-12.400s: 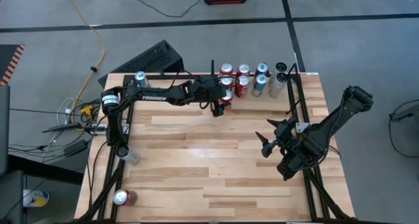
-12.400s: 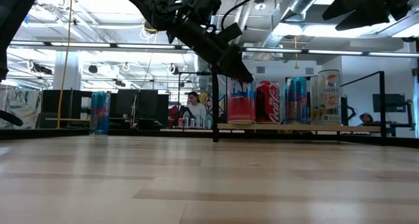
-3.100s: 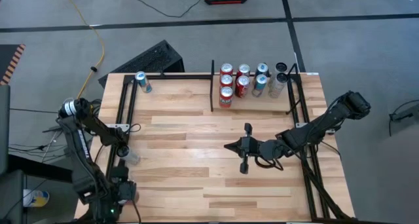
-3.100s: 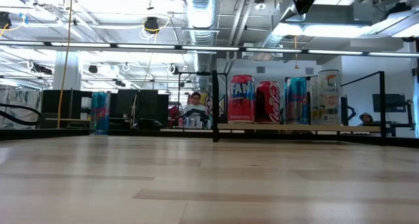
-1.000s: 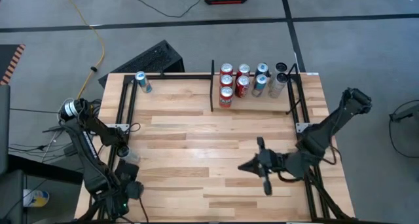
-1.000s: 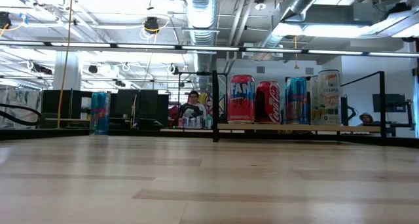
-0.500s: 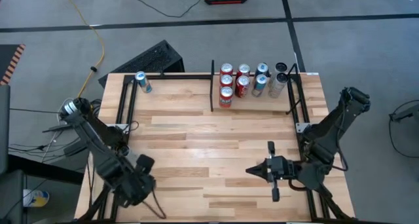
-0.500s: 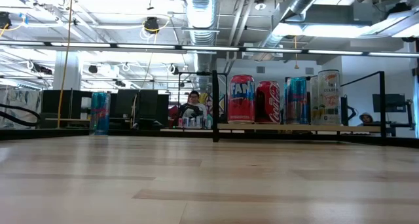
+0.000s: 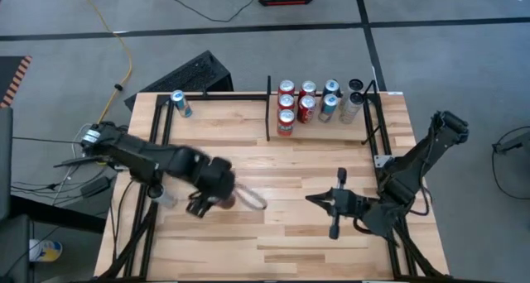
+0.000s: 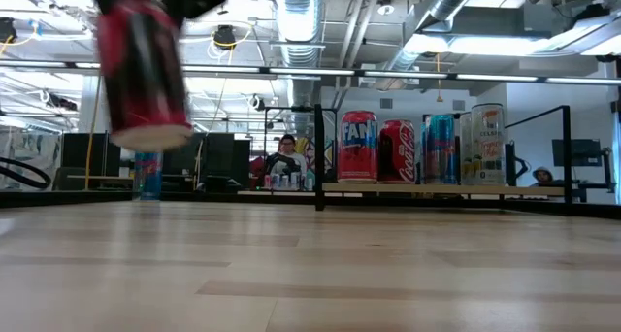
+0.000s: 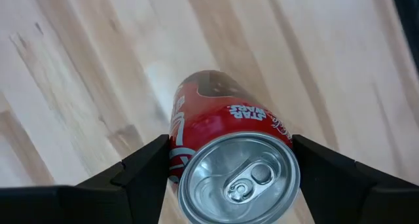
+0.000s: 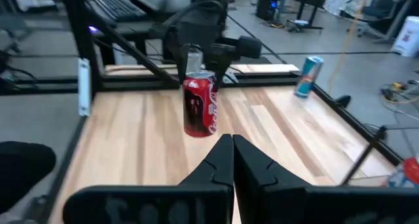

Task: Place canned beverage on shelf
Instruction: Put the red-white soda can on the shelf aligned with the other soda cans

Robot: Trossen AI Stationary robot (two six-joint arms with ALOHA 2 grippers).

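My left gripper is shut on a red Coca-Cola can over the table's left middle. The can also shows in the low view and the right wrist view. The shelf is a light wood bay at the far right, behind a black divider bar; several cans stand on it. My right gripper is shut and empty over the table's right near part, pointing toward the left edge. My left gripper pinches the can's round side just below its top rim between its two fingers, one on each side. The fingers come from above, pointing down, with the tab end up. The can hangs nearly upright, lifted clear of the table.
A blue can stands at the far left corner. A pale can stands by the left frame rail. Black tube frame bounds the shelf and table sides. Bare wood lies between my left gripper and the shelf. People show in the room behind.
My left gripper has swung from the table's near left corner up and toward the middle, carrying the red can, which is now lifted clear and has come into the low view. My right gripper has shifted a little toward the near edge.
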